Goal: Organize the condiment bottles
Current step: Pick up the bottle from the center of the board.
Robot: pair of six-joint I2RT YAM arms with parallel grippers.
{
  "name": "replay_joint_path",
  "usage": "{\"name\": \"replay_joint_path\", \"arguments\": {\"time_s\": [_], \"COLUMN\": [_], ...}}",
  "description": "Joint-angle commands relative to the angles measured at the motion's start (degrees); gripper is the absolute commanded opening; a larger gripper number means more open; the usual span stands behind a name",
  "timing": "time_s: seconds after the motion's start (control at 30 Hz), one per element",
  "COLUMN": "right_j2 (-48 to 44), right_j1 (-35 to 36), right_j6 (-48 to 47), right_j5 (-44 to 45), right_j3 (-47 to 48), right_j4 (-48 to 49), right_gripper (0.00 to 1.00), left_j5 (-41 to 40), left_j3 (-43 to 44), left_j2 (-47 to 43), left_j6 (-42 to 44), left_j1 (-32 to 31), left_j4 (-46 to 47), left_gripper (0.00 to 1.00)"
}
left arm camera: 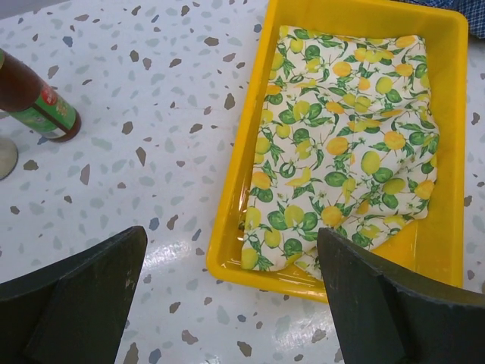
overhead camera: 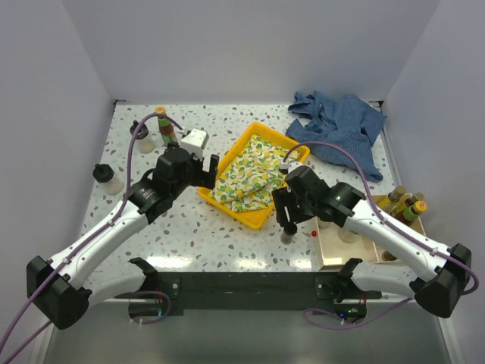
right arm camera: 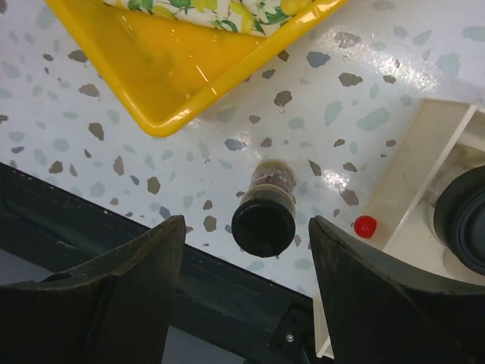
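The right hand point(right arm camera: 247, 227) hangs directly over a small black-capped bottle point(right arm camera: 264, 220), which stands upright on the bench point(right arm camera: 98, 163). Its long axis is vertical, but the wrist view looks down on the cap at a slant. The fingers point(right arm camera: 129, 280) stand apart at 9 and 3 o'clock of the cap with a gap on each side, and the cap sits a little nearer the 3 o'clock finger. Nothing is gripped yet.

This arm is clearly the nearer one. The left hand point(left arm camera: 231, 243) is wide open and empty, well apart by the left side of the yellow tray point(right arm camera: 151, 114).

From the bottle, the tray's corner lies at 11 o'clock. The wooden box point(right arm camera: 409, 174), which already holds amber yellow-capped bottles point(overhead camera: 405, 205), lies at 3 o'clock, with a small red thing point(right arm camera: 365, 226) just beside its wall. The bench's dark front edge runs close by at 6 o'clock.

A straight lift looks safest, then a carry toward 3 o'clock over the box rim. Sideways room is tight.
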Motion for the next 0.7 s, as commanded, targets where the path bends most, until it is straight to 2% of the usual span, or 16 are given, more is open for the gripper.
{"name": "replay_joint_path", "arguments": {"time_s": [0.0,0.3,0.67], "right_j2": [1.4,3.0,3.0], "right_j1": [2.3,2.8,3.1], "right_j6": [3.4,5.6,6.5], "right_j5": [8.6,7.3,3.4], "right_j3": [-0.2,-3.3,-6.7], "right_j4": [-1.7,0.1,2.7], "right_gripper": [0.69,0.63,0.62], "left_j5": [-3.2,-3.3,-3.7], "left_j3": [-0.3,-0.5,-0.5], "left_j2": [-2.3,-3.0,-2.7], "left_j6": [2.4,2.3,2.4], "left_j1": [0.1,0.1,0.1], "left_j4": [0.8,1.0,1.0], "left_gripper": [1.0,1.0,1.0]}}
